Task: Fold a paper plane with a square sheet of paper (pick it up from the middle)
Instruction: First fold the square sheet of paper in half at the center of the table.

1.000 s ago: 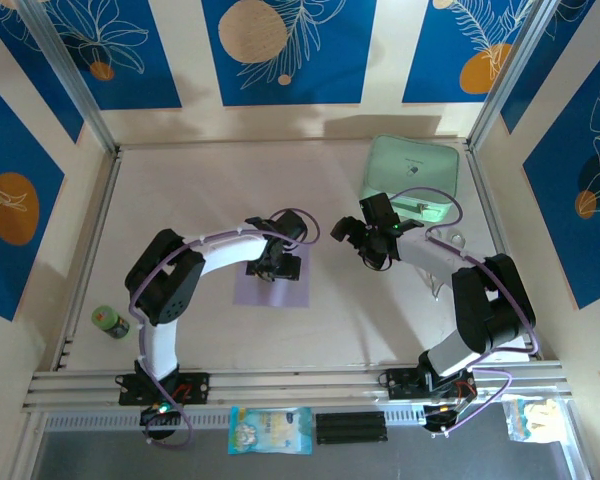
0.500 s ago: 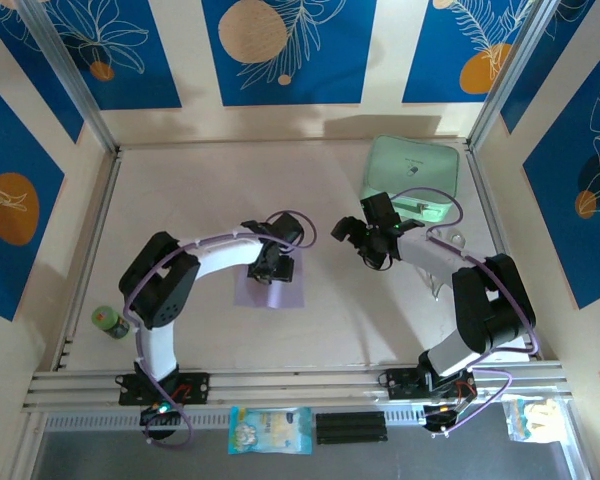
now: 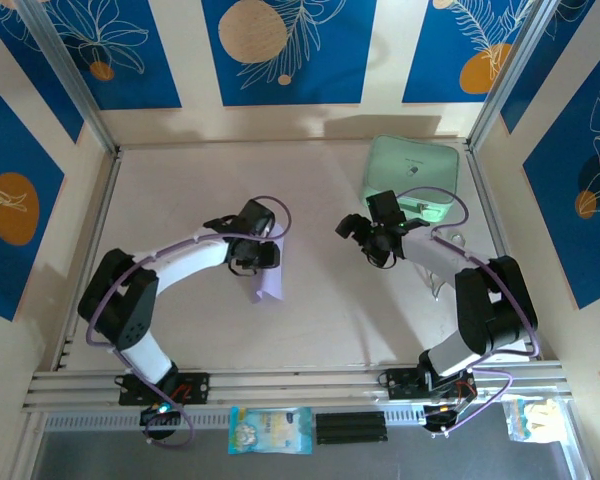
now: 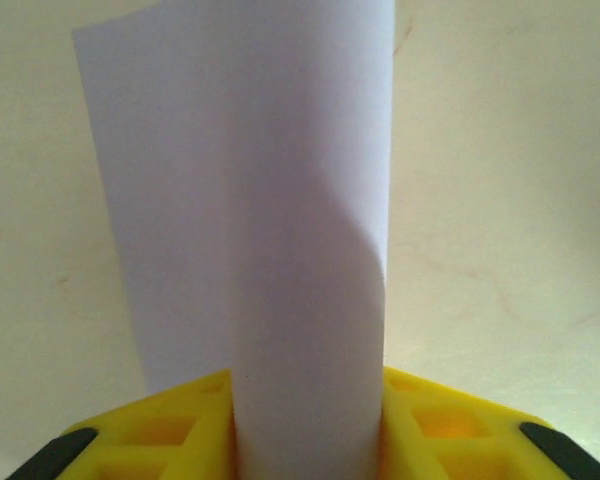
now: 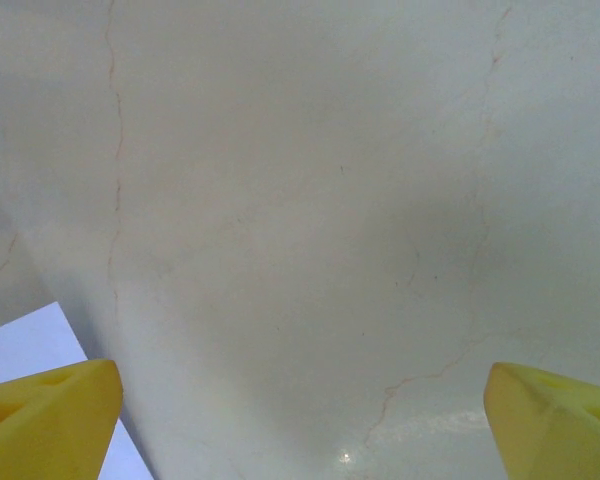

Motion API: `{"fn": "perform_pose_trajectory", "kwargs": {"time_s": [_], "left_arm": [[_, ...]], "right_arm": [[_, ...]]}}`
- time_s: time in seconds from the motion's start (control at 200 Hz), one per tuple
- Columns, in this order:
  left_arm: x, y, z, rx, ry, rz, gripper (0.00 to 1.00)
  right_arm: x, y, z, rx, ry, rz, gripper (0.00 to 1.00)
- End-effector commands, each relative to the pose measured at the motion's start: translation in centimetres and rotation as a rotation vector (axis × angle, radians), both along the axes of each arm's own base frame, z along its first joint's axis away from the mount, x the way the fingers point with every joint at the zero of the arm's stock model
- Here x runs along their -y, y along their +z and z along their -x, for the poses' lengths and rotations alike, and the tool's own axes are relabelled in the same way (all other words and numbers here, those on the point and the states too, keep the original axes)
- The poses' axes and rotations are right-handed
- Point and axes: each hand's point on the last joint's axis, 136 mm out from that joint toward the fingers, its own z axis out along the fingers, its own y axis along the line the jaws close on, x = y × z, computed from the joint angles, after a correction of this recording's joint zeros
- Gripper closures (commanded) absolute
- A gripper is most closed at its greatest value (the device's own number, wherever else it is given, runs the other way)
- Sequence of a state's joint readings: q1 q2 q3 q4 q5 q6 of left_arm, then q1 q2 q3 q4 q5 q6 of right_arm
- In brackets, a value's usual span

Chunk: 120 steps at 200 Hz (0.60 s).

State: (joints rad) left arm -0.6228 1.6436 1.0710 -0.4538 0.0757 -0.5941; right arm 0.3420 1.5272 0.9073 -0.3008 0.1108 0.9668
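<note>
The sheet of paper (image 3: 269, 276) is pale lilac and hangs bowed from my left gripper (image 3: 259, 254), left of the table's middle. In the left wrist view the sheet of paper (image 4: 250, 180) is pinched at its middle between the yellow fingers (image 4: 170, 430), curling upward in a bent fold, with my left gripper (image 4: 308, 440) shut on it. My right gripper (image 3: 364, 236) hovers to the right of the paper, apart from it. In the right wrist view my right gripper (image 5: 300, 430) stands open over bare table, and a corner of the paper (image 5: 30, 340) shows at lower left.
A mint-green rounded case (image 3: 412, 180) lies at the back right, just behind the right arm. A printed packet (image 3: 270, 430) and a black block (image 3: 350, 428) sit below the front rail. Metal rails edge the pale table (image 3: 180, 190).
The left jaws closed on the sheet's middle. The left arm swung left and raised the sheet off the table, so it now hangs bent. The right gripper shifted slightly.
</note>
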Motion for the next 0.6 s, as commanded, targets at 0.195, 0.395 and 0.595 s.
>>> {"fn": "perform_pose_trajectory", "kwargs": {"time_s": [0.195,0.395,0.595], "left_arm": [[5.5,5.2,0.1,0.007,-0.083,0.396,0.65],[5.0,2.1,-0.9,-0.031,-0.014,0.358,0.65],[3.0,-1.7,-1.1,-0.059,0.07,0.241,0.66]], "right_arm": [[-1.7,2.1,0.2,0.087,0.118,-0.108,0.07],[-4.0,2.9,0.8,0.141,0.229,-0.253,0.12],[-5.5,2.6,1.7,0.142,0.305,-0.298,0.21]]}}
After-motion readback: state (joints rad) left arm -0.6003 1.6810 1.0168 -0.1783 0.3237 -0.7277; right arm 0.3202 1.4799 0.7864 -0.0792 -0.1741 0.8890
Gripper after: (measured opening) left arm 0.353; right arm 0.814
